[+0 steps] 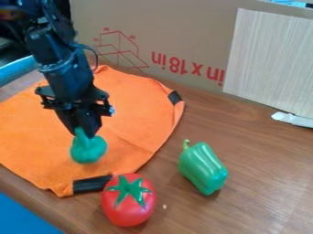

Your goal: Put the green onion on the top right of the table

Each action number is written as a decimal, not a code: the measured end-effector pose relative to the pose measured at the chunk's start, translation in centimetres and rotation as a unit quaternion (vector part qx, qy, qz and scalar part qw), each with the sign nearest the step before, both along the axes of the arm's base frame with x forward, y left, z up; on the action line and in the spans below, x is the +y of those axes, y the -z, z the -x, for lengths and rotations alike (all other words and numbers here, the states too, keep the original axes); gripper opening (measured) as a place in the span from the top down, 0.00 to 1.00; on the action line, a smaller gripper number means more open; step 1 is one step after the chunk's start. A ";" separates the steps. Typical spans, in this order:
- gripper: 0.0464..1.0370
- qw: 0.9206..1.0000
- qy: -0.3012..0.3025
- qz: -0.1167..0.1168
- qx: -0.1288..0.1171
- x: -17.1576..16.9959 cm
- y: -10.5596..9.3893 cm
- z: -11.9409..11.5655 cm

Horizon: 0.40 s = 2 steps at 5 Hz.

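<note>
The camera view is showing me the green onion sitting directly beneath my gripper, its long axis running nearly upright, stem upward. My jaws are pinching that stem; whether the bulb is touching the orange cloth, I can't tell. My target is lying rightward and farther back on the wooden surface, so I'm favouring a lift, then a carry passing behind the green pepper and stopping short of the pale panel.
</note>
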<state>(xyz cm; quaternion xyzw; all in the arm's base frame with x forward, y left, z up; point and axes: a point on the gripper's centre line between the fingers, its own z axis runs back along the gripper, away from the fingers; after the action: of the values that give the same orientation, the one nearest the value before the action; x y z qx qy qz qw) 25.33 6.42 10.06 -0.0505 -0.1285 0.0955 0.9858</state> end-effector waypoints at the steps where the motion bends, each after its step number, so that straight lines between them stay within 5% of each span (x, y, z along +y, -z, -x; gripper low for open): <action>1: 0.77 1.000 -0.005 0.004 -0.005 -1.1 -0.5 -0.8; 2: 0.77 1.000 -0.019 0.017 -0.006 -1.7 -1.7 -2.3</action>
<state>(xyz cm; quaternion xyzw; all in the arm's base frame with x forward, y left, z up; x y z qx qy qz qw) 27.64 4.68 11.75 -0.0657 -0.1341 0.1163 0.9819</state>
